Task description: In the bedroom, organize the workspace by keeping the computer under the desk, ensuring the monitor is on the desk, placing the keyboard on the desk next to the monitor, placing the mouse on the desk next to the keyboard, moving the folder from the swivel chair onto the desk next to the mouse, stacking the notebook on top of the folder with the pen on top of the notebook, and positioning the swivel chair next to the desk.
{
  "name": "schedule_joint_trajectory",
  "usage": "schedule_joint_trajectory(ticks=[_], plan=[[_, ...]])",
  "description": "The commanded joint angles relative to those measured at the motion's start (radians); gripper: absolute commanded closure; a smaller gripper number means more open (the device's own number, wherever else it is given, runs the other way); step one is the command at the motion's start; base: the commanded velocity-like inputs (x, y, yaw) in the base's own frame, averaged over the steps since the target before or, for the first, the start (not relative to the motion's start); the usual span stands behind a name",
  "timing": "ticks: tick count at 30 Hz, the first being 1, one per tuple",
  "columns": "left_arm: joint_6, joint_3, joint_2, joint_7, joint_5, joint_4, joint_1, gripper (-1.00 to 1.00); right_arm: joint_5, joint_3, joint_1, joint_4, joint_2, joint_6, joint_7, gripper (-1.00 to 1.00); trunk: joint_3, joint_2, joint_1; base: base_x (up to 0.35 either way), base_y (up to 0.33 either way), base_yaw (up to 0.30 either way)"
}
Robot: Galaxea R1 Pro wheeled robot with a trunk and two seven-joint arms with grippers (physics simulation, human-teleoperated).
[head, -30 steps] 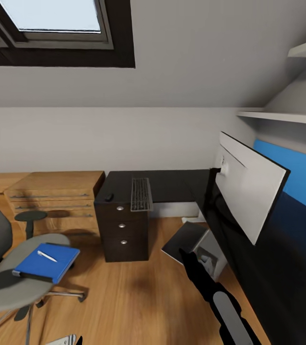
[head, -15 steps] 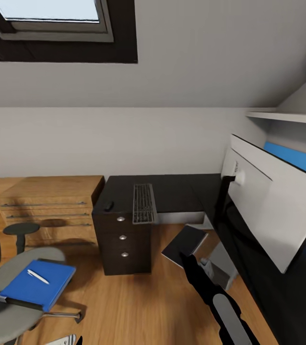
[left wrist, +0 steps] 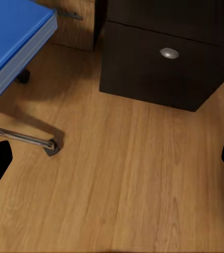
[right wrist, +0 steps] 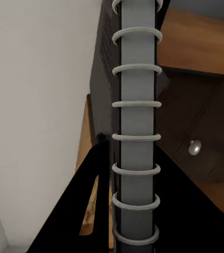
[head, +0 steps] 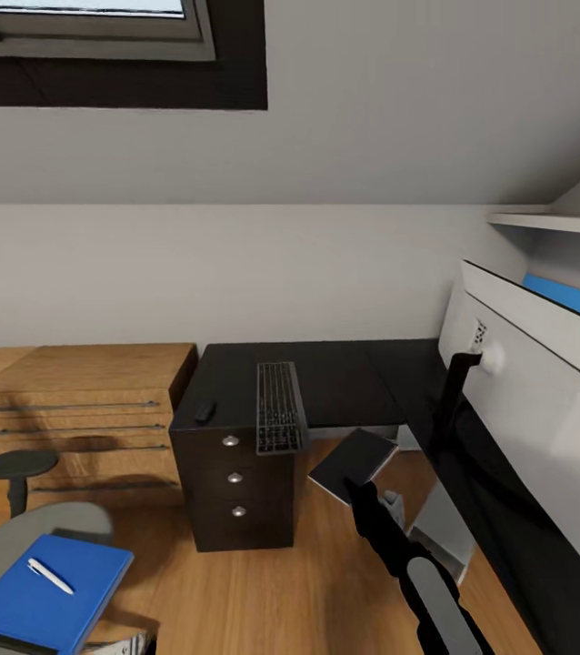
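Far left of the head view: swivel chair with the blue folder flat on its seat, pen lying on the folder's cover. The left wrist view gives a corner of that folder over bare wooden floor, left hand with fingers spread wide, holding nothing, hanging low beside the chair. Next across: a light wooden drawer unit, then the desk, its black top carrying the mouse near the left edge and the keyboard just beside it, long axis running away from the robot. Right of that, the notebook is carried in the right hand, tilted, out over the floor short of the desk; the right wrist view looks along its ring-bound spine, clamped between the fingers. Far right: the monitor on the desk's other wing, pale back showing. Judgement: the folder must go first under the notebook, and it lies left and low, nearer the free left hand.
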Motion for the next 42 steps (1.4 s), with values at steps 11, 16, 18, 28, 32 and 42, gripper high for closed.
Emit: schedule_joint_trajectory(ticks=[11, 16, 18, 28, 32, 42], plan=[[0.001, 0.000, 0.000, 0.000, 0.011, -0.001, 0.000, -1.00, -0.066, -0.055, -0.001, 0.000, 0.000, 0.000, 0.010, 1.00, -0.001, 0.000, 0.001, 0.327, 0.017, 0.000], [0.001, 0.001, 0.001, 0.000, 0.011, 0.000, 0.000, -1.00, -0.066, -0.056, -0.001, 0.000, 0.000, -0.001, 0.010, 1.00, -0.001, 0.000, 0.001, 0.327, 0.024, 0.000], [0.001, 0.001, 0.001, 0.000, 0.012, 0.000, 0.000, -1.00, -0.066, -0.057, -0.001, 0.000, -0.001, -0.002, 0.010, 1.00, -0.001, 0.000, 0.001, 0.327, 0.002, 0.000], [0.001, 0.001, 0.002, 0.001, 0.012, 0.000, 0.000, -1.00, -0.065, -0.106, -0.001, 0.024, 0.000, -0.017, 0.009, 1.00, -0.001, 0.000, 0.001, 0.327, 0.000, 0.000], [0.002, 0.001, 0.001, 0.001, 0.012, 0.000, 0.000, -1.00, -0.065, -0.119, -0.001, 0.033, -0.001, -0.019, 0.008, 1.00, -0.001, 0.000, 0.001, 0.322, 0.000, 0.000], [0.005, 0.004, 0.001, 0.000, 0.014, -0.003, 0.000, -1.00, -0.065, -0.124, -0.001, 0.035, -0.008, -0.016, 0.005, 1.00, -0.001, 0.000, 0.001, 0.109, 0.000, 0.000]])
